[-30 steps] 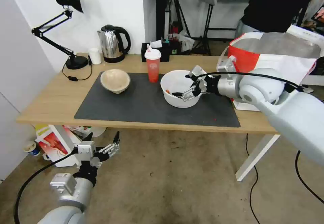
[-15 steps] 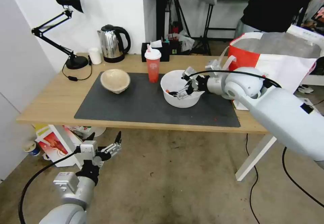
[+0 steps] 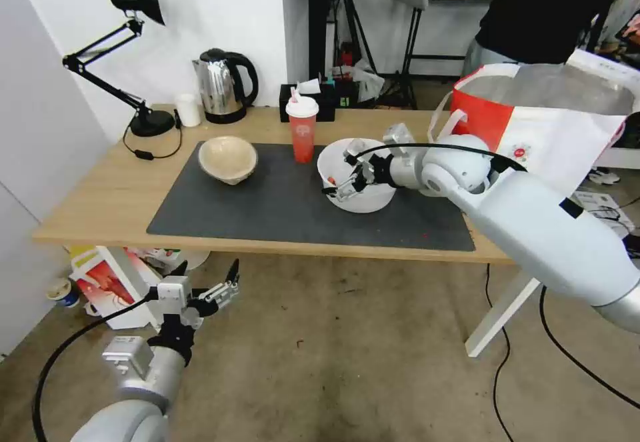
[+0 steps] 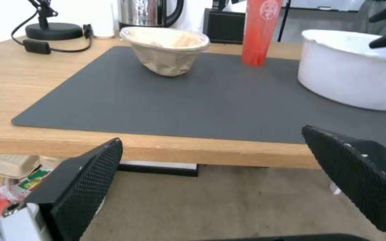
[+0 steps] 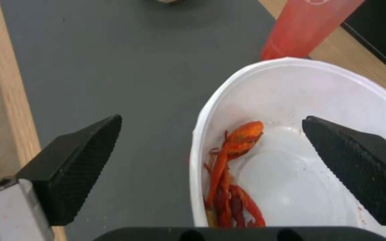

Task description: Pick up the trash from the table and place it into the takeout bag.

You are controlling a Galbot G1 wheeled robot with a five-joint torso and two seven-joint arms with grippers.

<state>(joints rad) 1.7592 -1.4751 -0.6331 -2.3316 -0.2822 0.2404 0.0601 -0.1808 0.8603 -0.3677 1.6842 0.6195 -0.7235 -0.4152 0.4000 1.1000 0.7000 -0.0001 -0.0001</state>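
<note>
On the dark mat [image 3: 267,209] of the table [image 3: 100,195] stand the trash items: a beige pulp bowl [image 3: 228,159], a red lidded cup [image 3: 302,132] and a large white bowl [image 3: 363,201]. My right gripper [image 3: 343,175] is open over the white bowl's left rim. In the right wrist view one finger [image 5: 77,160] is outside the white bowl [image 5: 318,100] over the mat, and the other is over its inside, where red crayfish scraps [image 5: 233,174] lie. The takeout bag [image 3: 540,115] stands open at the table's right end. In front of the table's front edge, my left gripper [image 3: 205,270] is held open.
A steel kettle [image 3: 223,85], a small white cup [image 3: 188,110], a black desk lamp [image 3: 133,49] and a black box [image 3: 320,102] line the table's back edge. A smaller red-and-white package is on the floor under the table's left end. A person in dark clothes [image 3: 553,9] stands behind the bag.
My right gripper has slid left across the white bowl, from over its middle to its left rim, staying open. The left arm has barely moved.
</note>
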